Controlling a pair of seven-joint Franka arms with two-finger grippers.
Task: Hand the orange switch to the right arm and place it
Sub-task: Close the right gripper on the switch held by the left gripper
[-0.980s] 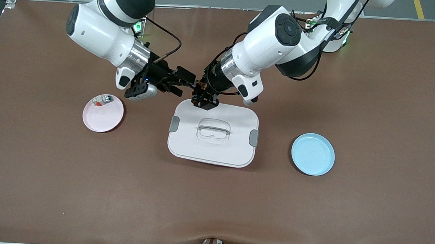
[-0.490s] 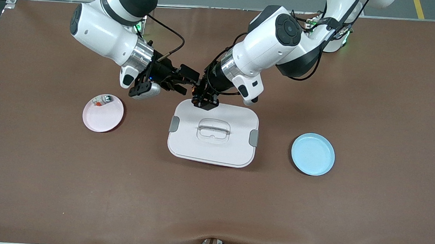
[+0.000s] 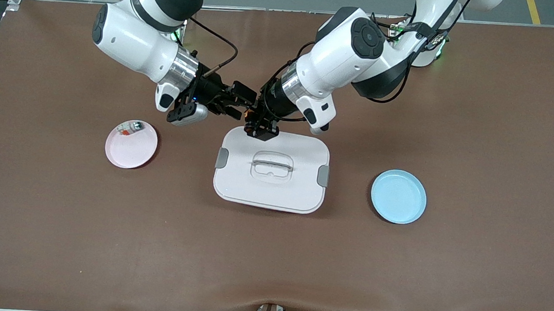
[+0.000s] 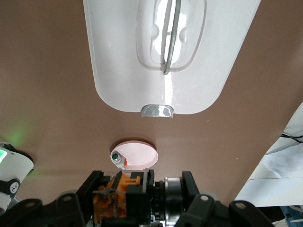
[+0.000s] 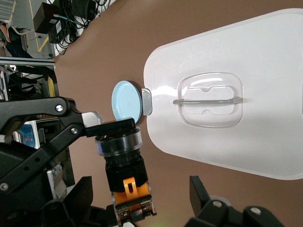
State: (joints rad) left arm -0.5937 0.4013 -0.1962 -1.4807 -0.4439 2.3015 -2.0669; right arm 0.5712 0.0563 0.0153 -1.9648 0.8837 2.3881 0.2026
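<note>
The orange switch (image 5: 124,177), lower left of the right wrist view: black cylinder, orange body, clamped by left gripper (image 3: 256,123); right gripper (image 5: 142,203) gapes around it.

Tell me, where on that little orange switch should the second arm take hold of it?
Probably on the middle of the orange switch. The left end effector already clamps the round black cap end and the orange rear end, so only that middle part is free. The right end effector has its fingers on either side of it, coming at the free middle.
</note>
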